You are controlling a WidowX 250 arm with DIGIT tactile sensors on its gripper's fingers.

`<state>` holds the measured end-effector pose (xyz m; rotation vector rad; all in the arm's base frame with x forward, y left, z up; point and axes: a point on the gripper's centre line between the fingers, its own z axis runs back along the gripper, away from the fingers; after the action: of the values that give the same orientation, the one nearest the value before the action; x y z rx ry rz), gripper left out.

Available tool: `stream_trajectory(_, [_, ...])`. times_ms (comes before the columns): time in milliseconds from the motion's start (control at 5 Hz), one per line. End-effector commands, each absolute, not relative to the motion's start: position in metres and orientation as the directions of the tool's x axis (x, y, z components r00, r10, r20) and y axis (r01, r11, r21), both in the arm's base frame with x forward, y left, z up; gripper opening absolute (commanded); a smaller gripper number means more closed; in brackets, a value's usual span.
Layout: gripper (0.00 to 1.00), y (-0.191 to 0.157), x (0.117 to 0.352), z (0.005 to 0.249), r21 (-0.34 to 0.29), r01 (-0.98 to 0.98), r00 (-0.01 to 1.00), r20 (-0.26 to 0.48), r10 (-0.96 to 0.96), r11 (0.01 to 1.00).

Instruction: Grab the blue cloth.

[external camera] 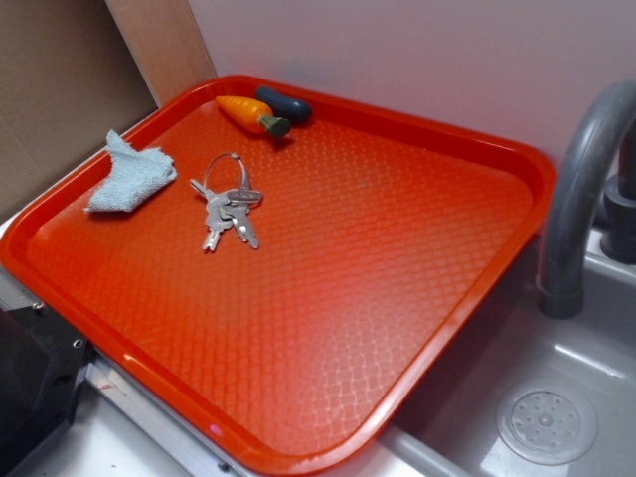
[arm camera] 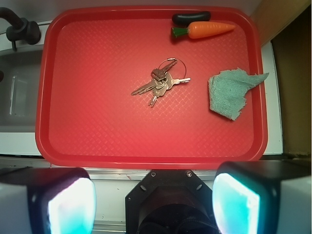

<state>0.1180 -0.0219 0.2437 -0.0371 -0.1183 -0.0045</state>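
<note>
I judge the job not yet begun: the cloth (arm camera: 233,91) lies untouched on the tray (arm camera: 146,151), and nothing is held. In the wrist view my gripper (arm camera: 153,204) sits at the bottom edge, at six o'clock, its two fingers (arm camera: 70,207) spread wide with bare space between them, so it is open and empty. It hangs off the tray's near rim, well apart from everything on it.

The cloth is at about three o'clock from the tray's middle in the wrist view, hard against the right rim, with one ragged corner lapping up onto that rim (in the exterior view the same corner reaches the tray's far left edge). It is crumpled, not flat, so there are folds to pinch.

The keys (arm camera: 158,83) lie near the tray's middle, beside the cloth but not touching it. The carrot (arm camera: 207,29) and a dark oblong toy (arm camera: 191,18) touch each other at one o'clock, well clear of the cloth. A faucet (external camera: 586,189) and sink (external camera: 556,397) stand beyond the tray's other side.

Everything is left to do: carry the gripper over toward three o'clock, come down on the cloth's bunched middle, close, lift. The rim under that corner may foul a finger, I reckon.
</note>
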Motion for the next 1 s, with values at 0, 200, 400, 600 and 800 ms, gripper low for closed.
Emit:
stream_trajectory(0, [1.00, -0.022, 0.118, 0.244, -0.037, 0.007, 0.993, 0.118, -0.002, 0.999])
stream_trajectory(200, [1.00, 0.009, 0.158, 0.194, -0.001, 0.222, 0.974, -0.035, -0.222, 0.975])
stream_trajectory(400, [1.00, 0.034, 0.177, 0.171, 0.088, 0.315, 0.949, -0.040, -0.313, 0.945])
stream_trajectory(600, [1.00, 0.085, 0.192, 0.131, 0.156, 0.271, 0.960, 0.032, -0.279, 0.950])
stream_trajectory(800, [1.00, 0.085, 0.192, 0.131, 0.156, 0.271, 0.960, 0.032, -0.279, 0.950])
